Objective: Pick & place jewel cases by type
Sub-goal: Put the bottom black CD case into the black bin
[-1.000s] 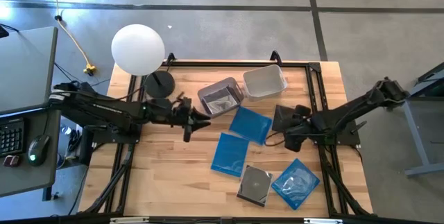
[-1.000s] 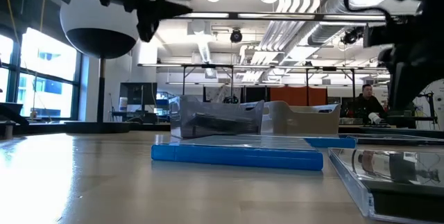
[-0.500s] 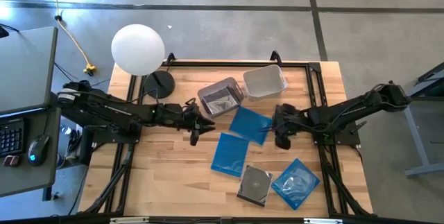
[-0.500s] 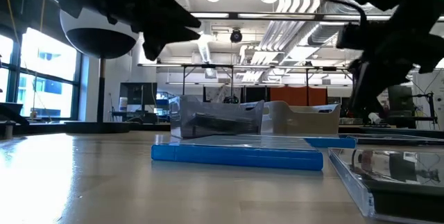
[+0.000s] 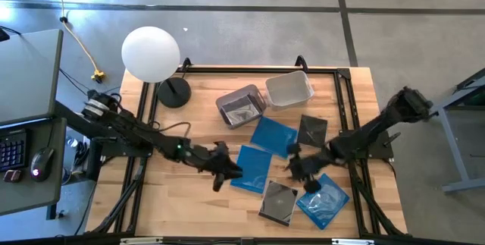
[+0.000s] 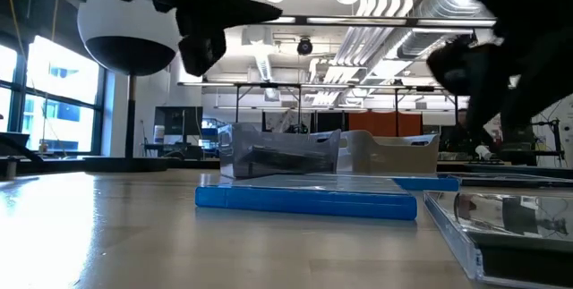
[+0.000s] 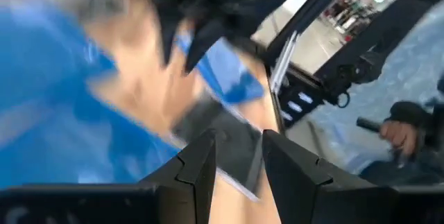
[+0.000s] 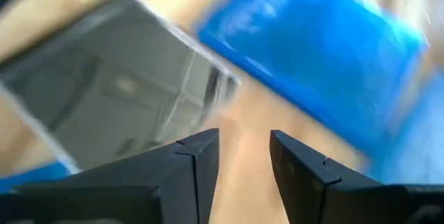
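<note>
Grey concrete floor (image 5: pixel 250 32) surrounds the wooden table (image 5: pixel 189 207).

The table (image 5: pixel 182 207) is pale, light-brown wood with a black frame. Three jewel cases are bright blue: one at the centre (image 5: pixel 273 136), one toward 7 o'clock of it (image 5: pixel 251 168), one at 5 o'clock (image 5: pixel 324 199). Two more are dark grey (image 5: pixel 311 130) (image 5: pixel 278 201). One tub is grey (image 5: pixel 241 106), the other whitish-clear (image 5: pixel 289 89). The lamp globe (image 5: pixel 151 53) is white, its base black. Both arms are black.

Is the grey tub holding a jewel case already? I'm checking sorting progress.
Yes, in the high view the grey tub near the table's far edge holds a dark case lying inside it.
</note>
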`<state>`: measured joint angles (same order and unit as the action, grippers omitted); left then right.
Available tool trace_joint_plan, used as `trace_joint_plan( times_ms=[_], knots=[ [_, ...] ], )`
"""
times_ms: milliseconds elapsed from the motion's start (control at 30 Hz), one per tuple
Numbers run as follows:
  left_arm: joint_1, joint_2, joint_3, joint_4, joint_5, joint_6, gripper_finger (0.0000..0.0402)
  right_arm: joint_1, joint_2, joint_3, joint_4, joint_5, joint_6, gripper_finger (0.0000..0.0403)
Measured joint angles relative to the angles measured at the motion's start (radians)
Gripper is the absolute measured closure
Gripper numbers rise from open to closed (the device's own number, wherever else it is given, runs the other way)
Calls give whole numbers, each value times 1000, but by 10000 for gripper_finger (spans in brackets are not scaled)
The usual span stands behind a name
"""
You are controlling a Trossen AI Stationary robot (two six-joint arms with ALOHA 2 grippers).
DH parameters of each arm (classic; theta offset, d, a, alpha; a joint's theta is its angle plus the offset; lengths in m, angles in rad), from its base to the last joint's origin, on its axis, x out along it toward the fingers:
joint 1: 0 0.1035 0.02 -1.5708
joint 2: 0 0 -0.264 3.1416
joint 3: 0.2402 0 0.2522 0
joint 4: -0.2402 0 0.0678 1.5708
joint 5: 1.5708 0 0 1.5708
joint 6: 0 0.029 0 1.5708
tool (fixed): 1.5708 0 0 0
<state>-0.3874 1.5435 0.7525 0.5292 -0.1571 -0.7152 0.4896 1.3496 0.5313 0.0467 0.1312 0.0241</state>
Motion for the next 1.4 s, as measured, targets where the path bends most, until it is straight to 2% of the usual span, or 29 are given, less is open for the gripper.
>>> trace_joint_plan(
  times_ms=[133, 267, 500, 567, 667, 767, 967, 1200, 1400],
  knots=[
    [-35, 81, 161, -234, 43, -180, 285, 130, 70, 77, -12, 105, 19, 284],
    [-57, 191, 329, -411, 48, -313, 285, 229, 134, 144, -48, 53, -44, 278],
    [-59, 376, 539, -422, 82, -442, 285, 345, 239, 207, -51, 129, -119, 253],
    [-58, 403, 559, -493, 80, -476, 285, 362, 274, 224, -41, 150, -120, 242],
    [-58, 453, 576, -512, 66, -547, 285, 384, 327, 242, -53, 148, -134, 226],
    [-59, 504, 582, -444, 68, -619, 285, 403, 373, 261, -78, 159, -172, 214],
    [-72, 546, 574, -478, 70, -728, 285, 395, 437, 311, -121, 230, -223, 206],
    [-72, 600, 597, -401, 111, -773, 285, 364, 439, 309, -117, 235, -315, 206],
    [-57, 628, 638, -414, 153, -750, 285, 318, 439, 307, -95, 221, -398, 206]
  ],
)
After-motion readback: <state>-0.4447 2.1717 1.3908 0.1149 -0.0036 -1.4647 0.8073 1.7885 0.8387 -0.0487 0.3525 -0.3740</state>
